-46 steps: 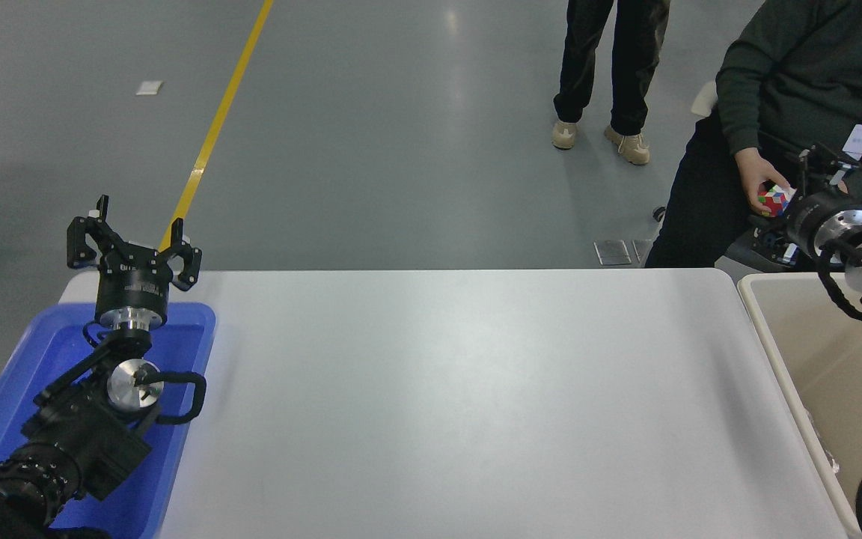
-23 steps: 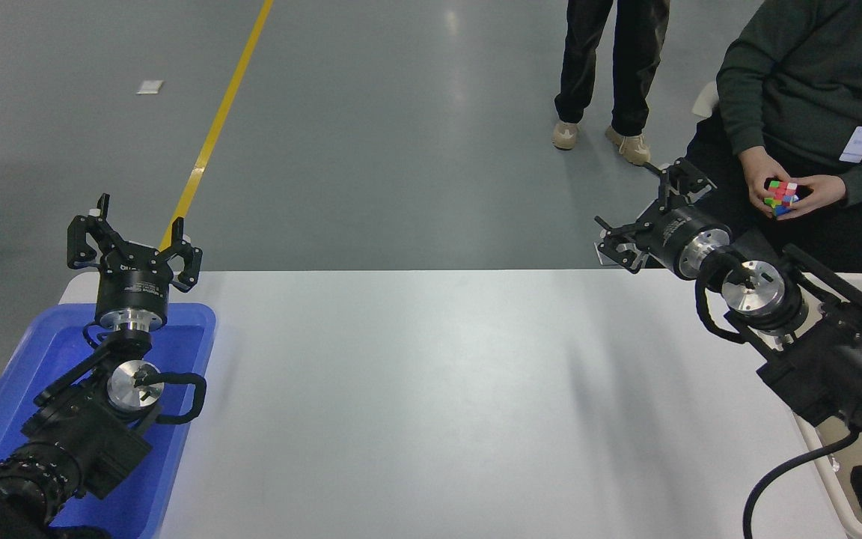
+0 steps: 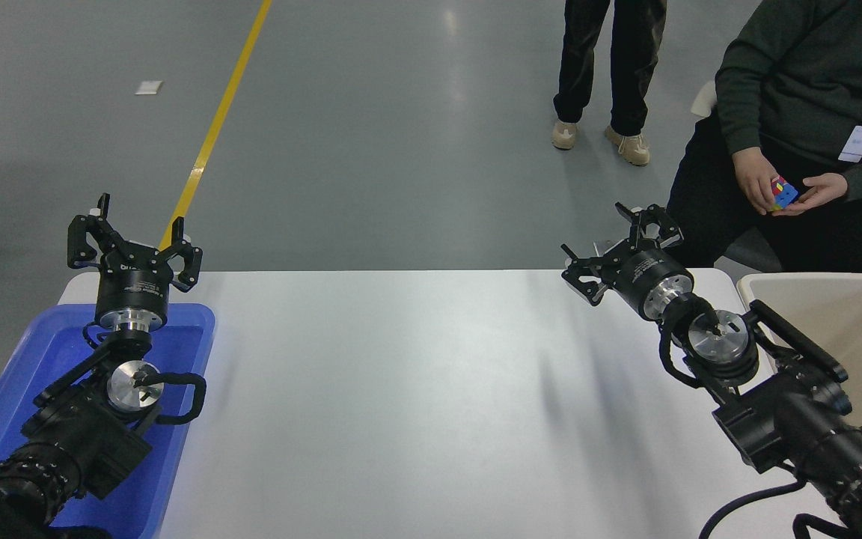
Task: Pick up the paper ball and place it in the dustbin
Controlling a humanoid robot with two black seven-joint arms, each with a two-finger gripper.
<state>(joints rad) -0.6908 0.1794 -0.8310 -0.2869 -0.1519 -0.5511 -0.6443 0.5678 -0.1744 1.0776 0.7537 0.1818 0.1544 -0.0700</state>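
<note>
The paper ball is not in view. The beige dustbin (image 3: 812, 283) stands at the table's right edge, partly hidden by my right arm. My right gripper (image 3: 614, 243) is open and empty above the table's far right edge, just left of the dustbin. My left gripper (image 3: 132, 232) is open and empty, parked at the lower left above the far end of the blue tray (image 3: 191, 329).
A seated person at the top right holds a coloured puzzle cube (image 3: 783, 193) in both hands, close behind my right gripper. Another person's legs (image 3: 610, 75) stand on the floor beyond the table. The white table (image 3: 416, 389) spans the middle.
My right arm has swung left and down from over the dustbin to the table's far right edge. The left arm has not moved. The person has turned the cube in their hands.
</note>
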